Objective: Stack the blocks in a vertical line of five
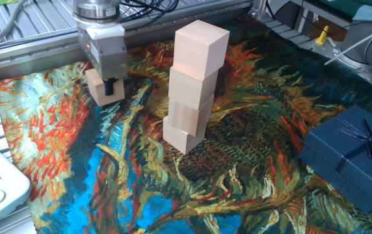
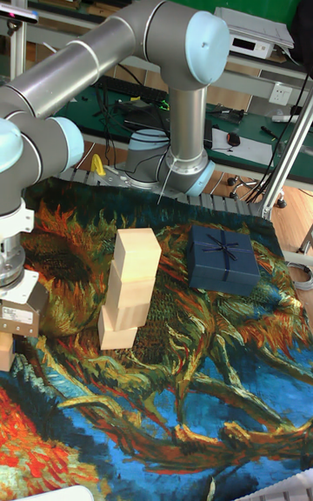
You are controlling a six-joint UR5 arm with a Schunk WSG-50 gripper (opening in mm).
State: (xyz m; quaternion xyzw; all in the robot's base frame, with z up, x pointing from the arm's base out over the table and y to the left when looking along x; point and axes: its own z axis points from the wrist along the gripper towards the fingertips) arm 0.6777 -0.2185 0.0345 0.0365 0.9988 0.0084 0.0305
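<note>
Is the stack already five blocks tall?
No: the stack shows four wooden cubes at most, and the fifth cube sits apart under the tool.

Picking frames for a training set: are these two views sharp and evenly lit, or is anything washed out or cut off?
Fixed view: sharp, soft even light; the top block of the stack is pale, near washed out. Tall fixed view: also sharp, but the gripper and its block are cut by the left edge; the gift box is clear.

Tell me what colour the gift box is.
Dark blue, with a matching ribbon; the gift box shows best in the tall fixed view.
</note>
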